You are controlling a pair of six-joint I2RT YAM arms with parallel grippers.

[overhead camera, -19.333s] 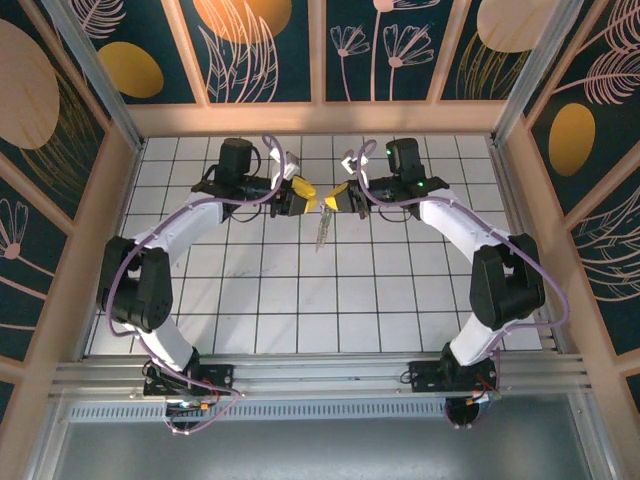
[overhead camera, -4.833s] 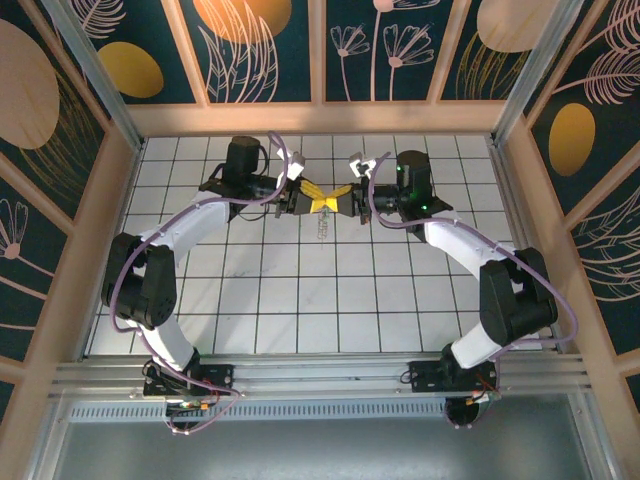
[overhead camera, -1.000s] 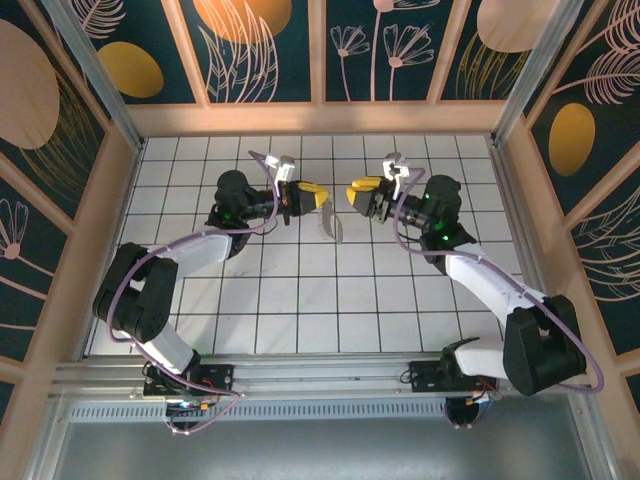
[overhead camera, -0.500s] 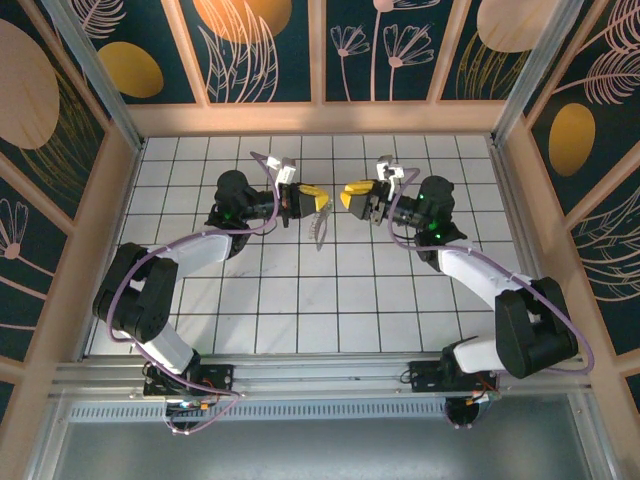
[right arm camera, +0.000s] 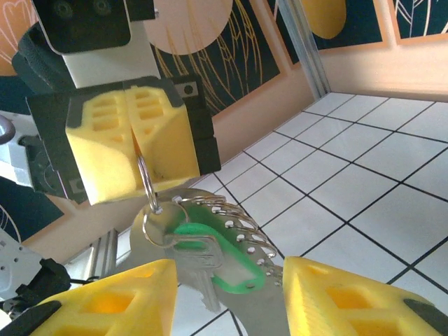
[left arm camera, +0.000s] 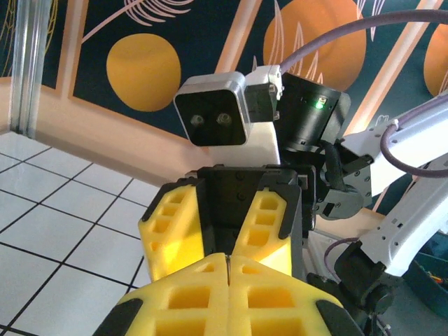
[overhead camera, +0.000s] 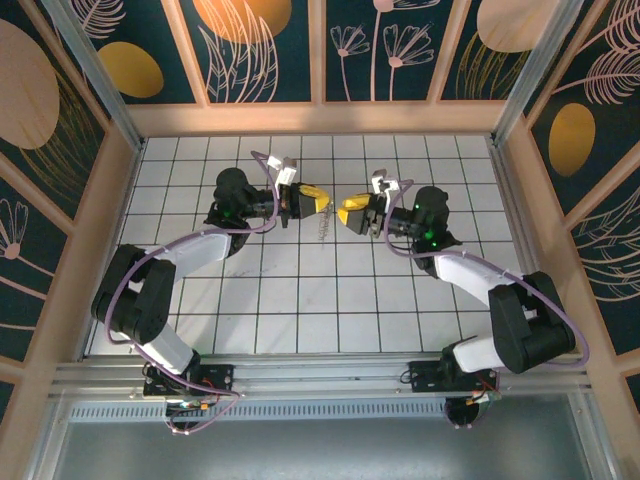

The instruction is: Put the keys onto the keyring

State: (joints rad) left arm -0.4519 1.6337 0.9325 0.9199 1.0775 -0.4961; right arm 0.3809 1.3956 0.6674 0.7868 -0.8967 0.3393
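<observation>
Hanging long-axis down from the keyring point(right arm camera: 145, 183), which the left pincer point(right arm camera: 133, 159) pinches in fully closed pads above the bench point(overhead camera: 300, 300), the keys point(right arm camera: 210, 262) dangle just in front of the part-open, empty right pincer's point(overhead camera: 347, 213) fingers.

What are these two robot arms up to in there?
They're handling a bunch of keys above the tiled table. The left gripper is shut on a thin keyring, and the keys, with a green plastic piece among them, dangle below it. The right gripper is open and faces the keys at close range, holding nothing.
</observation>
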